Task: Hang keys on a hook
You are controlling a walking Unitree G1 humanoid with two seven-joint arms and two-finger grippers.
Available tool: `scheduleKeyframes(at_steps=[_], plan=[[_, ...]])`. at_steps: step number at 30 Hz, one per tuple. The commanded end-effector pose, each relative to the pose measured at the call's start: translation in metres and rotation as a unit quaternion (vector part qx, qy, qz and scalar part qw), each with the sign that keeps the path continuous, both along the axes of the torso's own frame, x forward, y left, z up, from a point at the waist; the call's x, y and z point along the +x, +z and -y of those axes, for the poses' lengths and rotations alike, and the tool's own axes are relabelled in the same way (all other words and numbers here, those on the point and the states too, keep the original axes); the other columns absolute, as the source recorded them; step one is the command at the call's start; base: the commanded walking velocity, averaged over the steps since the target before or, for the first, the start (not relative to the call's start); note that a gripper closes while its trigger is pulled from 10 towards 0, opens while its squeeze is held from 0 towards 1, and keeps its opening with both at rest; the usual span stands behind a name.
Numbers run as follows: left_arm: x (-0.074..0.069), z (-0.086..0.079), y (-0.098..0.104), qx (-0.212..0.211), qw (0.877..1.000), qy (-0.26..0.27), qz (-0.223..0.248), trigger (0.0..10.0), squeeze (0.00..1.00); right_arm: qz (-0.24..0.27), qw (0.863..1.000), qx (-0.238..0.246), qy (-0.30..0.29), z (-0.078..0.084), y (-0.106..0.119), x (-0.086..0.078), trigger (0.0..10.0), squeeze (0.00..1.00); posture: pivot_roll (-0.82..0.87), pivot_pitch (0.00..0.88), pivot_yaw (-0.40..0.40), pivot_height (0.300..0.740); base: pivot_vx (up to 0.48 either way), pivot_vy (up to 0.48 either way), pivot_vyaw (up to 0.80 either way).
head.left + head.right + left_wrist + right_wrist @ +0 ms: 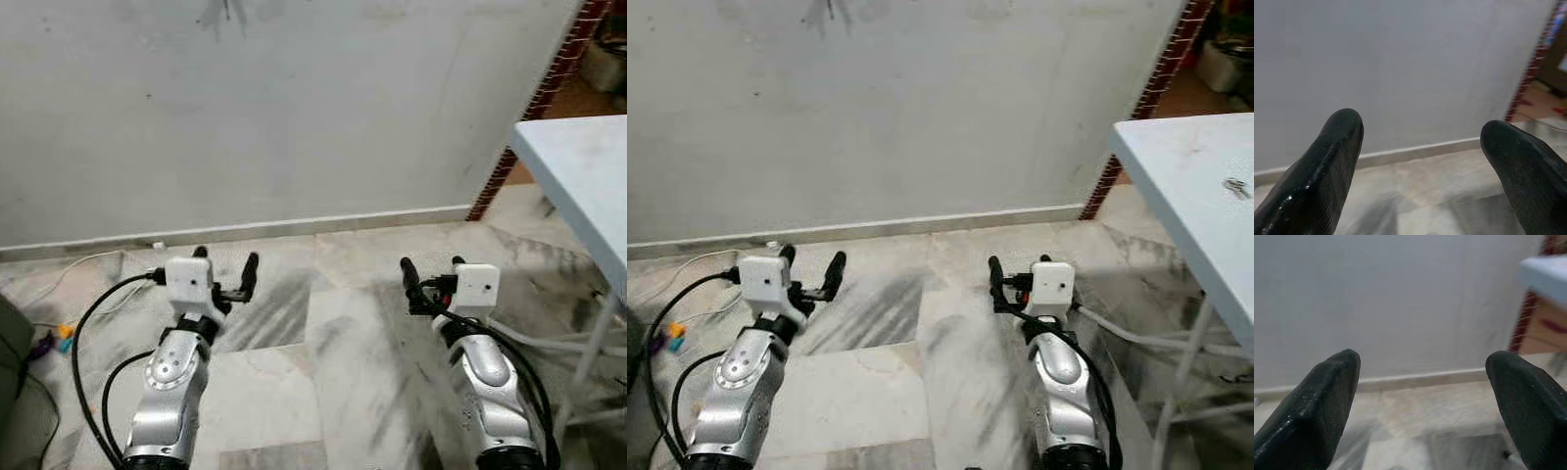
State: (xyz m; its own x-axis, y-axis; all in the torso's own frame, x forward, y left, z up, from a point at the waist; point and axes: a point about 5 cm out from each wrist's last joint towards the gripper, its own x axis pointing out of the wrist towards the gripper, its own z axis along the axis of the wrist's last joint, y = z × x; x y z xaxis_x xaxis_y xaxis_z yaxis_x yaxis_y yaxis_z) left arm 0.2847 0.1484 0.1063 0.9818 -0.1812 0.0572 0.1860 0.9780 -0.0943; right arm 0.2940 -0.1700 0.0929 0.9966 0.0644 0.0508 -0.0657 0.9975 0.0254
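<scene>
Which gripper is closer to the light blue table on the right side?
The right gripper. It hangs open over the marble floor, just left of the light blue table. The left gripper, also open, is farther away, beyond the right one.

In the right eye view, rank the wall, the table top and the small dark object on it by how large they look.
1. Wall, largest.
2. Table top, cut off at the frame's edge.
3. Small dark object, by far the smallest; too small to identify.

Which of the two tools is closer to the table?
The right tool, open and empty over the floor; the table stands on its side. The left tool, also open, is farther from it.
</scene>
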Motion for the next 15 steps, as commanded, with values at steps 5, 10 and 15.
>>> scheduleKeyframes(at_steps=[5, 10, 15], plan=[[-0.0017, 0.0015, 0.0016, -0.004, 1.000, -0.006, -0.008, 10.0, 0.00, 0.008, 1.000, -0.010, 0.002, 0.0012, 0.0089, 0.0008, 10.0, 0.00, -0.06, 0.115, 0.043, 0.740, 0.402, 0.000, -0.80], [-0.0021, 0.0012, 0.0026, -0.005, 1.000, -0.006, -0.012, 10.0, 0.00, 0.005, 1.000, -0.011, 0.001, 0.0024, 0.0094, 0.0002, 10.0, 0.00, -0.06, 0.114, 0.043, 0.740, 0.425, 0.000, -0.80], [-0.0027, 0.0015, 0.0020, -0.002, 1.000, -0.008, -0.018, 10.0, 0.00, 0.002, 1.000, -0.012, 0.002, 0.0025, 0.0087, 0.0001, 10.0, 0.00, -0.06, 0.114, 0.043, 0.740, 0.391, 0.000, -0.80]])
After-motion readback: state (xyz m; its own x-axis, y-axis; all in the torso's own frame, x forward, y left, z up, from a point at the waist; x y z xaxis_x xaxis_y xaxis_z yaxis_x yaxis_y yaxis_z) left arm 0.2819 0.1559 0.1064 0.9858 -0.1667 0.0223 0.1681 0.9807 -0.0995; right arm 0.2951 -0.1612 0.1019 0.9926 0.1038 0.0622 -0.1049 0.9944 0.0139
